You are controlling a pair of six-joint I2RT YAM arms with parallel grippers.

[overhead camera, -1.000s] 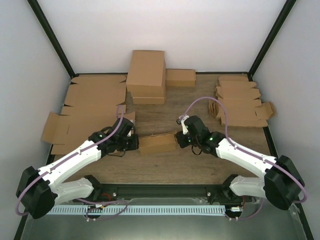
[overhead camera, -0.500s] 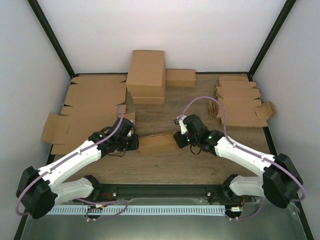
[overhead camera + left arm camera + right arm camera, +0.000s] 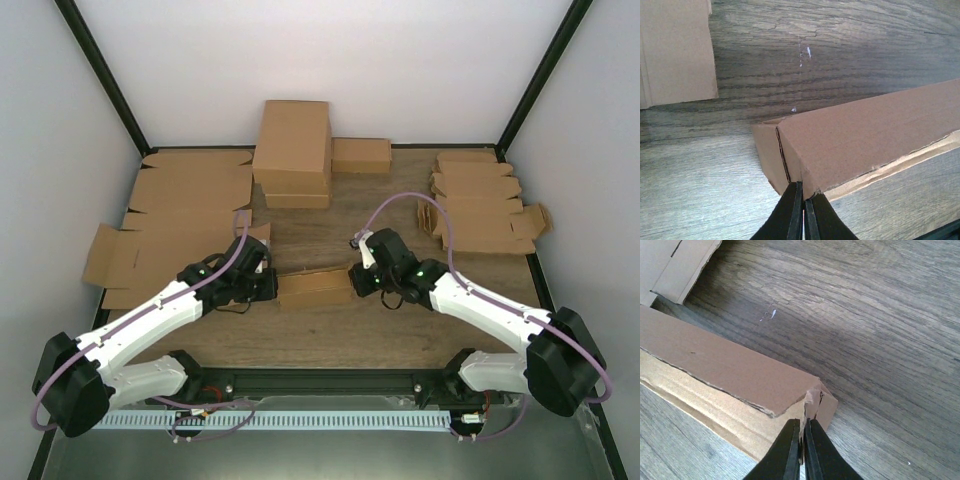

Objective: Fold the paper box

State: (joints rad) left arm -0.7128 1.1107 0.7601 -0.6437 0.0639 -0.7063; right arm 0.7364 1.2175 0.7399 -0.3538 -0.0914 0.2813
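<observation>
Top external view: the paper box [image 3: 315,288] lay on its side on the wooden counter [image 3: 330,225], near the front and between the two arms. The left claw [image 3: 270,287] was at its left end and the right claw [image 3: 357,280] at its right end. At the back stood a stack of closed brown boxes [image 3: 292,150] with a smaller box [image 3: 361,155] just beside it on the right. Flat cardboard sheets [image 3: 180,215] covered the left of the counter, and a pile of die-cut blanks [image 3: 480,205] sat at the right. All the cardboard was plain brown. From this height I could not tell whether any box held anything.

Left wrist view: the left claw [image 3: 802,192] had its fingers pressed almost together on the lower corner of the paper box [image 3: 860,135], pinching thin card where the end panel met the long face. A rough, paler edge ran along the bottom of that long face. A flat sheet corner [image 3: 675,50] lay apart from the box on the counter [image 3: 840,45].

Right wrist view: the right claw [image 3: 801,429] was likewise nearly closed, nipping a crumpled bit of flap at the end corner of the paper box [image 3: 725,370]. The box's top face was plain, and a lighter strip with a ragged edge showed below it. Another flat sheet [image 3: 670,265] lay at the upper left, on the counter [image 3: 865,330].
</observation>
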